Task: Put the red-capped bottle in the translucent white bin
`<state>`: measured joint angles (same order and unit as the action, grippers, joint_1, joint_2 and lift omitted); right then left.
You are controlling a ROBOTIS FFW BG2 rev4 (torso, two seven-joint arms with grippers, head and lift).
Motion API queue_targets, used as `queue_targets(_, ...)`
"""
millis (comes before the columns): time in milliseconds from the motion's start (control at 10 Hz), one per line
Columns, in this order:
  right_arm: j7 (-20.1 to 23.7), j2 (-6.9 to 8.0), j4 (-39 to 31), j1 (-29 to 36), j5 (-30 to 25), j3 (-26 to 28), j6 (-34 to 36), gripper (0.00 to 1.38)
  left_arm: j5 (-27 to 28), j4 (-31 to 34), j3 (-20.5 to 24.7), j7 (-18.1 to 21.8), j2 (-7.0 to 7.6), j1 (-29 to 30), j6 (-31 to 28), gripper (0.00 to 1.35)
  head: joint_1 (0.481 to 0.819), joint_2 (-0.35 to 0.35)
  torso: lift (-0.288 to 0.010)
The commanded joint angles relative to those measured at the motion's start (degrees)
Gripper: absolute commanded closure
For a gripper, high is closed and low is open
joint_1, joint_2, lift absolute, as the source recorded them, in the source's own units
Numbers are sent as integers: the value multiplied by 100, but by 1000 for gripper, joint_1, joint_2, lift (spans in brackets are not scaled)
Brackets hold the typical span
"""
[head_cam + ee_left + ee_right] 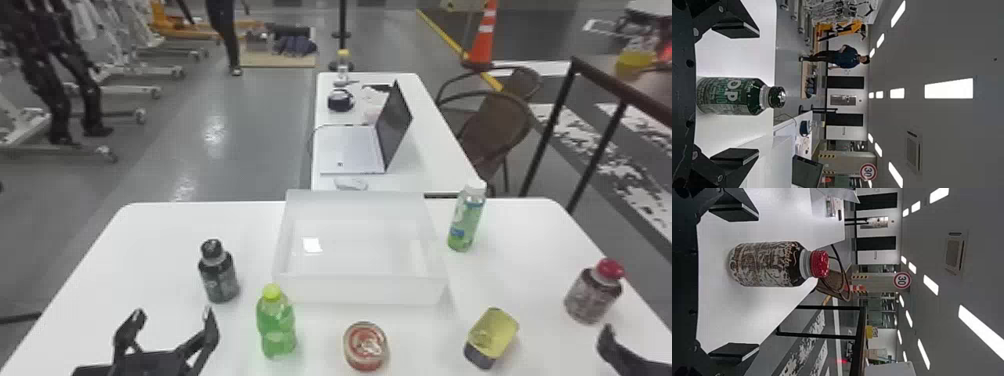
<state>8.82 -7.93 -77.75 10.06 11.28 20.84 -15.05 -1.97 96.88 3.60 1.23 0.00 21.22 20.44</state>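
Note:
The red-capped bottle (594,292) stands upright near the table's right edge, outside the translucent white bin (362,289), which sits at the table's middle. Just in front of that bottle, one finger of my right gripper (625,357) shows at the lower right corner. In the right wrist view, the red-capped bottle (768,264) is beyond my right gripper (734,282), whose fingers are wide apart and hold nothing. My left gripper (172,325) is parked at the lower left, open and empty; in the left wrist view, the left gripper (736,94) faces a dark-capped bottle.
A dark-capped bottle (218,272) stands left of the bin, and a green bottle (276,322) in front of its left front corner. A round red-lidded can (365,346) and a yellow block-like item (491,337) are in front. A white-capped green bottle (467,217) stands at the bin's right. Behind is a laptop (350,150).

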Motion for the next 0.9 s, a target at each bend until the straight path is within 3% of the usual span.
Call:
queue_targets(0, 102, -77, 260, -179, -20, 8, 2, 128, -14, -11, 9, 0, -15, -4, 39, 226, 549, 0, -100)
queue_targets(800, 225, -86, 1236, -839, -267, -1, -359, 116, -84, -90, 18, 36, -15, -21, 206, 226, 549, 0, -100)
